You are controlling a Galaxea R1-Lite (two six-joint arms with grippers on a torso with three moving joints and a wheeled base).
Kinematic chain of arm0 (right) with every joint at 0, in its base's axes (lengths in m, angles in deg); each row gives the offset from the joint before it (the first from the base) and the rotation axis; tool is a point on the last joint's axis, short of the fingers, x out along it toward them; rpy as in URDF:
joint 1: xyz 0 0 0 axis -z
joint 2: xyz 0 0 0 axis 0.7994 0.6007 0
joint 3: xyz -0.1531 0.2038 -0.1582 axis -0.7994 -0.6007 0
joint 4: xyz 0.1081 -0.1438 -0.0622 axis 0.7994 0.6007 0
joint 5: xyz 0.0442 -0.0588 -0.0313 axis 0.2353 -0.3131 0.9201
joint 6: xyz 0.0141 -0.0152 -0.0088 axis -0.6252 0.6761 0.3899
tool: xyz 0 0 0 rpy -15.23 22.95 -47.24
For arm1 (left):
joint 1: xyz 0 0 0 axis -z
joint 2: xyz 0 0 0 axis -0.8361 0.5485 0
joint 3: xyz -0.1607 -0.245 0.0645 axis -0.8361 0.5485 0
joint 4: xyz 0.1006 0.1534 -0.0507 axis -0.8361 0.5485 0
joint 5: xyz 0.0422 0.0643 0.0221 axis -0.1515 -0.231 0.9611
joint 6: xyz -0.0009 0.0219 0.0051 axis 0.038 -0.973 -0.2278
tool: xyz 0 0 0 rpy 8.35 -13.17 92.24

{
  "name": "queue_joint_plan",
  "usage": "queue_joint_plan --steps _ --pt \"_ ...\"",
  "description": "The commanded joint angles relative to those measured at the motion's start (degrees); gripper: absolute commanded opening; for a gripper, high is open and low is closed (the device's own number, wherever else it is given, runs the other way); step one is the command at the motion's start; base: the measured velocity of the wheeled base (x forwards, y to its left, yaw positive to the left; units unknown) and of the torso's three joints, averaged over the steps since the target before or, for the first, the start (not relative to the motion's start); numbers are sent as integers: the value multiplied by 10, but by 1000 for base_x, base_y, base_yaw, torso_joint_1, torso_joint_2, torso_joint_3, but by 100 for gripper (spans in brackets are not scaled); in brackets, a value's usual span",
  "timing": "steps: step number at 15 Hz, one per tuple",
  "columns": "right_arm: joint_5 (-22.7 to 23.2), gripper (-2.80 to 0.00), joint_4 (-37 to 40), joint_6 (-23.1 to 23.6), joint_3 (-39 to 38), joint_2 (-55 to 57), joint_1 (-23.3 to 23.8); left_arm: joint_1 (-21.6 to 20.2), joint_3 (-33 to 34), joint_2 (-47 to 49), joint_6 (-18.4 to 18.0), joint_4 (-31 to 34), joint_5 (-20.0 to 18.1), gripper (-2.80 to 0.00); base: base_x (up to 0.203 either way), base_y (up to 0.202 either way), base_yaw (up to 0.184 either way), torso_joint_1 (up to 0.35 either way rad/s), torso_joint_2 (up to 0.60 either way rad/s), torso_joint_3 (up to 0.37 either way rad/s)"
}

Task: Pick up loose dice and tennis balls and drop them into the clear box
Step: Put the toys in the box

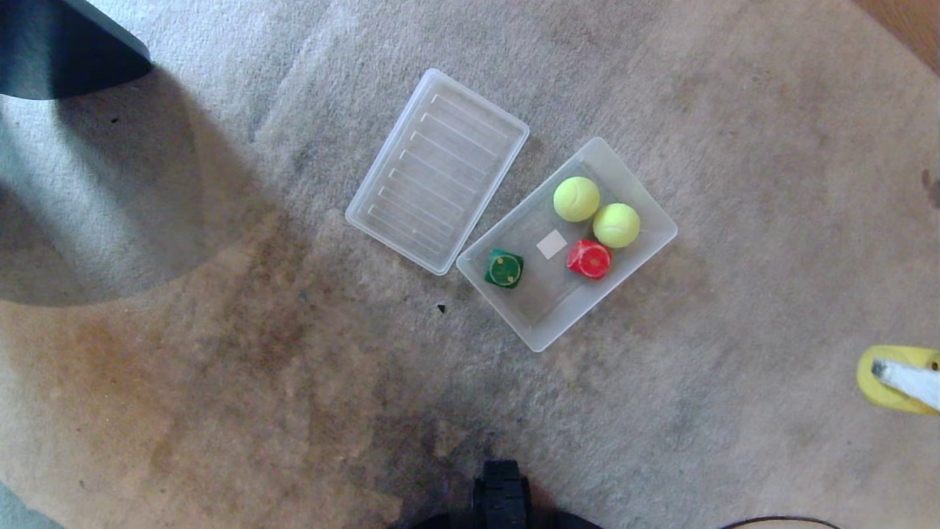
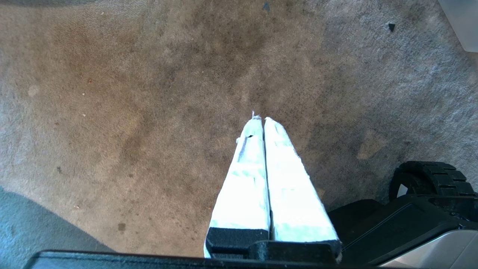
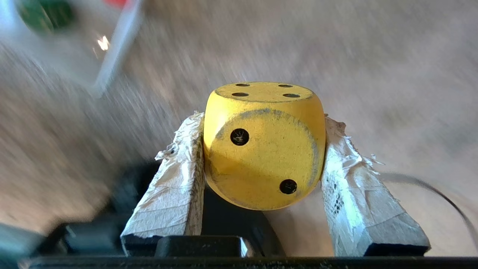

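Left end effector (image 2: 260,121) hung over bare carpet (image 2: 112,112), fingers pressed together, idle. Ribbed lid (image 1: 437,170) lay left of clear box (image 1: 650,246). Box sat mid-floor, long axis diagonal, holding green die (image 1: 504,268), two tennis balls (image 1: 576,198), red die (image 1: 588,258). Right end effector (image 3: 263,147) sat at head view's right edge, pinching yellow die (image 3: 263,149). Box lay up-left of it; right arm nearer. Die, cube, had no long axis; four-pip face pointed away from wrist.

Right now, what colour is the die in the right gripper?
Yellow die with dark pips, clearest in the right wrist view.
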Motion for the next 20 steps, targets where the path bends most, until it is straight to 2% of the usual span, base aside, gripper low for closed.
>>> queue_joint_plan --steps 1,4,8,12,14,17,20 --pt "2 -280 -66 -34 20 129 -18 0 0 0 0 0 0 -280 0 0 0 0 0 0" --pt "6 -280 -176 -120 74 255 -62 0 0 0 0 0 0 -280 0 0 0 0 0 0" --pt "7 -280 -283 -173 138 371 -116 0 0 0 0 0 0 -280 0 0 0 0 0 0" --pt "8 -280 -338 -203 205 441 -159 0 0 0 0 0 0 -280 0 0 0 0 0 0" --pt "8 -280 -355 -205 216 455 -176 0 0 0 0 0 0 -280 0 0 0 0 0 0" --pt "10 -280 -456 -218 214 483 -195 0 0 0 0 0 0 -280 0 0 0 0 0 0" --pt "16 -280 -466 -209 221 502 -212 0 0 0 0 0 0 -280 0 0 0 0 0 0"
